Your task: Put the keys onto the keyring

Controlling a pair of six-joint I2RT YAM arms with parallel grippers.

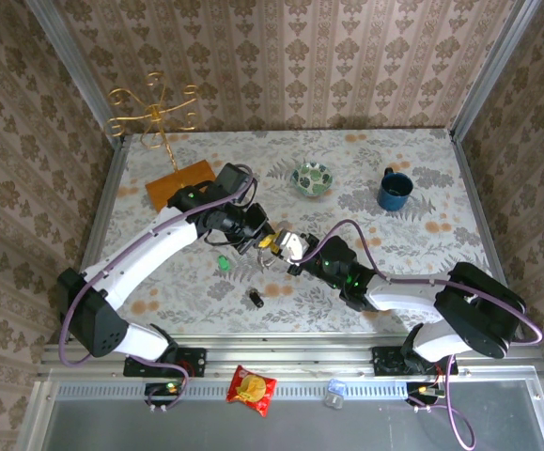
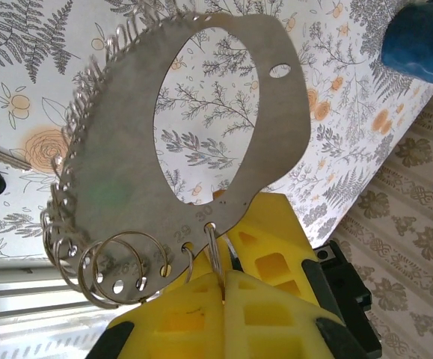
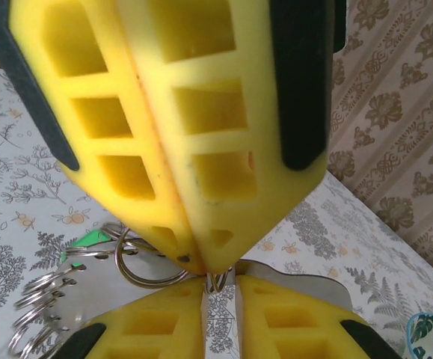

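My left gripper (image 2: 220, 278) is squeezed shut on the keyring (image 2: 119, 164) and my right gripper is part open beside it, the green key (image 1: 223, 264) and black key (image 1: 255, 299) lie near it, and a hard tug might drop it.

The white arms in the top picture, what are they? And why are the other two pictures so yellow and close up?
They are two robot arms, left and right, bolted to a table, seen from a camera overhead. The other two pictures come from little cameras on the wrists, so the big yellow blocks are the fingers. The left hand and the right hand meet in the middle, the right one part open and the left one pinched shut on the keyring, a flat grey metal plate edged with small wire rings. On the table lie a green key and a black key, plus a patterned bowl, a blue mug and a gold wire stand.
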